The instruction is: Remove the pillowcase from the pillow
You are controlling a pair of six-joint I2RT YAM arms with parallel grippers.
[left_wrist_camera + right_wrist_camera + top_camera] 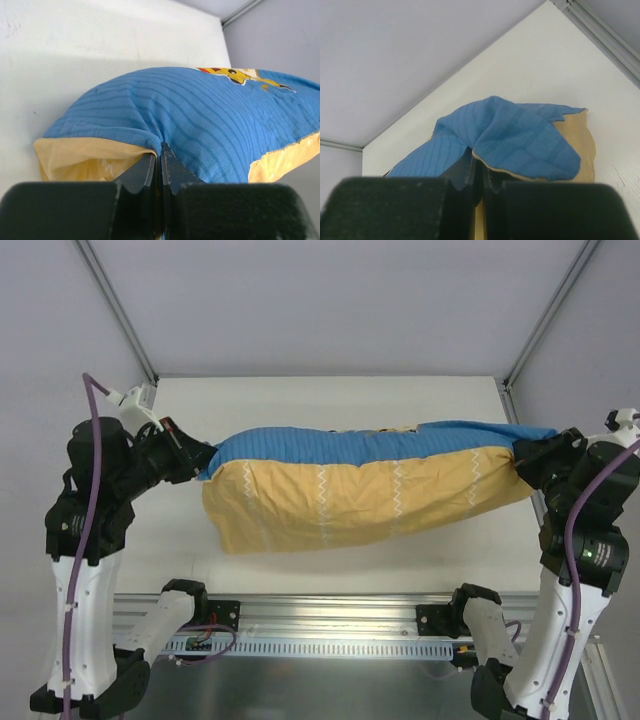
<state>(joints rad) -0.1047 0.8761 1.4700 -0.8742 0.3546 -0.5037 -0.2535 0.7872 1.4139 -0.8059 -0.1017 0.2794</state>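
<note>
1. Plainly, one pillowcase (370, 490) stretches lengthwise across the table (300, 400), reaching from one gripper to the other. Its blue-striped face is turned up and away, and its yellow-orange face is toward the arms' bases.
2. The cover sags along its whole length. There is no pillow inside it, with no white showing.
3. The left gripper (205, 462) meets the cover's left end. In the left wrist view its jaws (161, 160) are pressed together on a pinch of blue fabric (200, 130), just where the blue meets the yellow edge.
4. The right gripper (520, 462) meets the cover's right end. In the right wrist view its jaws (481, 170) are closed with no gap on a bunched flap of blue cloth (520, 140), with yellow showing behind it.
5. One Pikachu print (235, 75) shows on the blue face, well away from the left fingers.
6. Count: one pillowcase, two grippers, each gripping one end.
7. Whether the cover's underside touches the table, I cannot tell.
</note>
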